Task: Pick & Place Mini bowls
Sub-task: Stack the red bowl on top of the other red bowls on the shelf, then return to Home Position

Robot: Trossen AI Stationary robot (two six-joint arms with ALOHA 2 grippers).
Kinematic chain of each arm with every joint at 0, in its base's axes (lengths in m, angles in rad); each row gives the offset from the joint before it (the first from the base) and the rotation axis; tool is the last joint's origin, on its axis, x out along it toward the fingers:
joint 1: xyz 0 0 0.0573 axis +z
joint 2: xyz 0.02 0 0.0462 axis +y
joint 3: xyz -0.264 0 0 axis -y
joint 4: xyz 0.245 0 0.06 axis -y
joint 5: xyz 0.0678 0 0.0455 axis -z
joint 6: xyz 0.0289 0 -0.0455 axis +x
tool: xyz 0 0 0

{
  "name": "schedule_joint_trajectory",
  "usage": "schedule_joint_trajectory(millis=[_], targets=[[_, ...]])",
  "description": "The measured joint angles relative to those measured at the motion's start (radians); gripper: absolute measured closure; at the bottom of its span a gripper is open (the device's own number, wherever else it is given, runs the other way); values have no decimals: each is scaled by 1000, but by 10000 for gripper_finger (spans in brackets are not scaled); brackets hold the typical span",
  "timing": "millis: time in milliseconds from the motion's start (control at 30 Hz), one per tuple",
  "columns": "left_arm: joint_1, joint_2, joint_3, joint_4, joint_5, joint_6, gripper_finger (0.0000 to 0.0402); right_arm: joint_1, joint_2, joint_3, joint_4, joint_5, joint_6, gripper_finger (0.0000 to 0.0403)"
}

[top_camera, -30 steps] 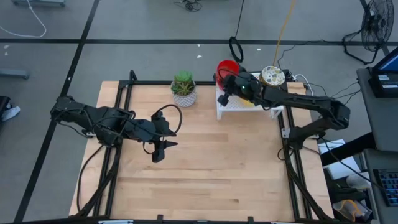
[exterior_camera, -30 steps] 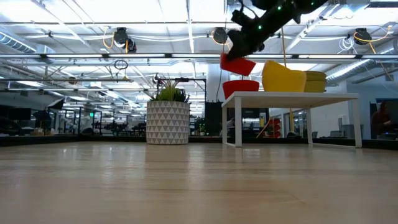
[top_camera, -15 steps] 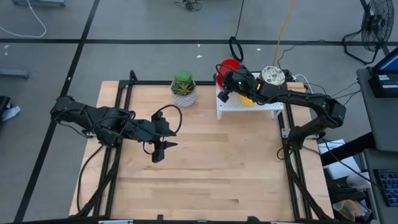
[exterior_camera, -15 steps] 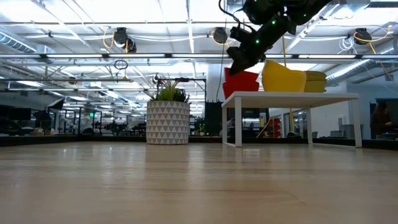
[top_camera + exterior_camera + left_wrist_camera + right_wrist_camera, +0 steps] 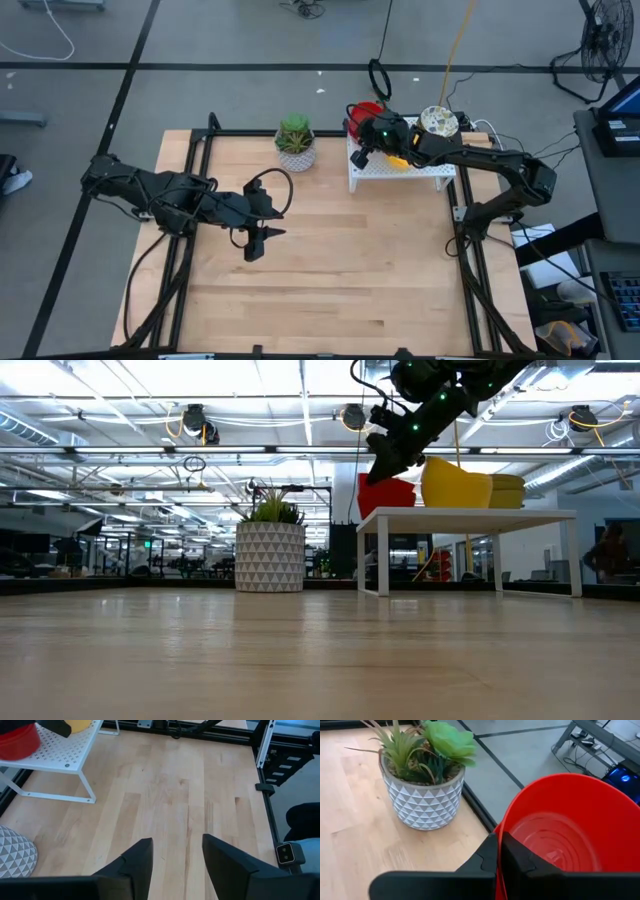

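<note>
**A:** Where is the right gripper [image 5: 362,143], and what is it doing?

**B:** In the overhead view it sits right of centre near the top, over the left end of the white rack [image 5: 398,168]. Its wrist view shows the fingers [image 5: 512,857] pinched on the rim of a red bowl [image 5: 560,835], one inside and one outside.

**A:** Where is that bowl?

**B:** On the rack's left end, tilted; the level view shows it in the upper middle, stacked with more red [image 5: 388,493]. To its right on the rack are yellow bowls [image 5: 455,483]. Overhead, a speckled bowl [image 5: 437,122] lies at the rack's far edge.

**A:** And the left gripper [image 5: 256,243]?

**B:** It hovers over bare wooden table [image 5: 340,260], left of centre, well away from the rack, fingers [image 5: 137,862] parted and empty.

**A:** Anything else?

**B:** A potted plant [image 5: 295,141] stands at top centre, left of the rack.
</note>
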Motion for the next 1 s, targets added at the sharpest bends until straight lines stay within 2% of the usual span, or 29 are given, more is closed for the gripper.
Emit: schedule_joint_trajectory(millis=[300,633,833,1000], targets=[[0,0,0,0,0,-1,218,-2,0,0,-6,1,0,395],[0,0,0,0,0,-1,217,-2,-12,0,-16,2,-5,314],[0,0,0,-2,0,-2,217,0,-111,0,0,6,-4,277],[-2,0,0,-3,2,-3,217,0,-215,-20,0,7,46,275]])
